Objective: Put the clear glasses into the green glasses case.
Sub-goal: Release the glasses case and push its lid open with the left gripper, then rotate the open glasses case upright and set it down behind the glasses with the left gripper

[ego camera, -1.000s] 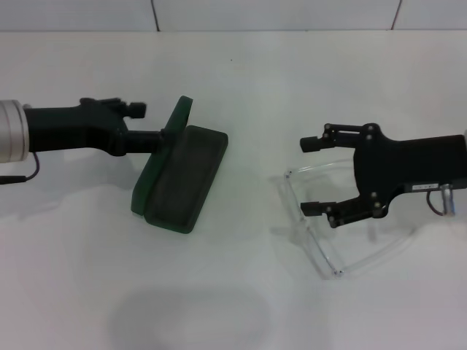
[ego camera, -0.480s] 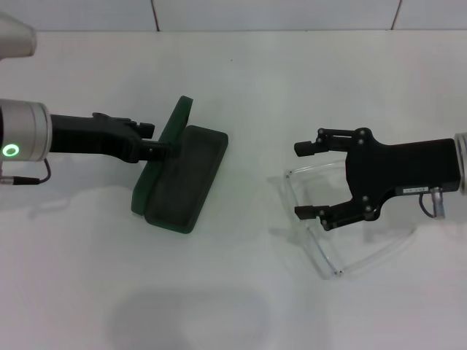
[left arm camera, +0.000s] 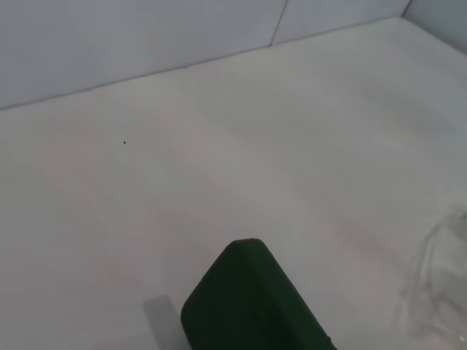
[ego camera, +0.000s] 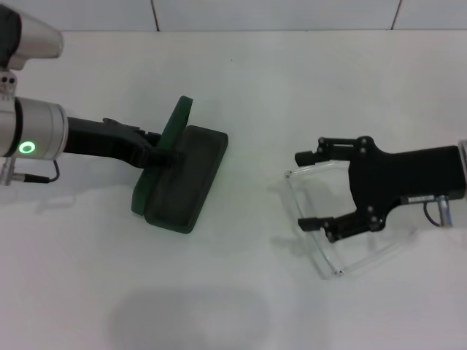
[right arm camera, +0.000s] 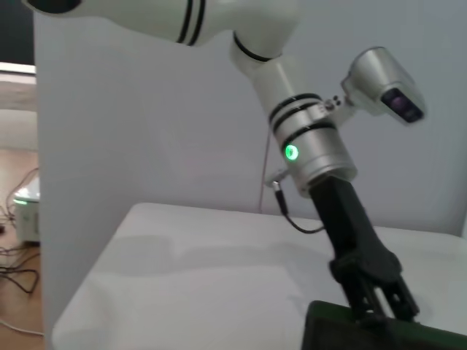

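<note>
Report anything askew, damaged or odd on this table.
Nothing stands out. The green glasses case lies open, its lid standing up by itself, the left claw open around it. The clear glasses rest intact on the table, with the open right claw over them.

The green glasses case (ego camera: 179,169) is dark green outside, its lining a duller grey-green. The clear glasses (ego camera: 321,219) are fully transparent. Both grippers are black, the left arm's wrist silver with a glowing green ring light (ego camera: 27,148). The table (ego camera: 241,292) is plain white.
</note>
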You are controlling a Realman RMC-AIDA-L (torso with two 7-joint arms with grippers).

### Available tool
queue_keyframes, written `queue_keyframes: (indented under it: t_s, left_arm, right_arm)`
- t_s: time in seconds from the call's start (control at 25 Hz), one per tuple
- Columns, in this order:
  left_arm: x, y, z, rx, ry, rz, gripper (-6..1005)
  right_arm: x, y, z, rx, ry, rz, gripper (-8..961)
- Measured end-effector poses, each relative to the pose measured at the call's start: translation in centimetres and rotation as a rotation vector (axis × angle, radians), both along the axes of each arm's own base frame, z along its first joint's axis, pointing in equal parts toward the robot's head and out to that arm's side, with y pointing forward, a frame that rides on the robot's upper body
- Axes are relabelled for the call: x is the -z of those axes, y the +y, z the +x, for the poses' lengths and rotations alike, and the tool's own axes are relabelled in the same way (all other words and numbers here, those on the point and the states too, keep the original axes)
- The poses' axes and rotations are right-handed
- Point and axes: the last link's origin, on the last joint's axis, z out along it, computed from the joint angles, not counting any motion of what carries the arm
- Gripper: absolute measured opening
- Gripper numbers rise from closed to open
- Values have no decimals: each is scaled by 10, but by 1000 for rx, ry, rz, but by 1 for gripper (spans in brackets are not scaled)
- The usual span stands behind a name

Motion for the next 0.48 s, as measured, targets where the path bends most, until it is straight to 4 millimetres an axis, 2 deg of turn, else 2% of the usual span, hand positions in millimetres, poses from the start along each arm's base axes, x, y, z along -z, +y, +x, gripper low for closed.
queue_keyframes:
  t_s: [0.28,0.48]
  left_arm:
    - [-1,3,2,20,24,3,630]
    - [1,9,2,42,81,13,430]
  right_arm:
    - [-1,-9,3,-24,-3,-44,885]
    - [-3,-23,2,-96,-2,-120,885]
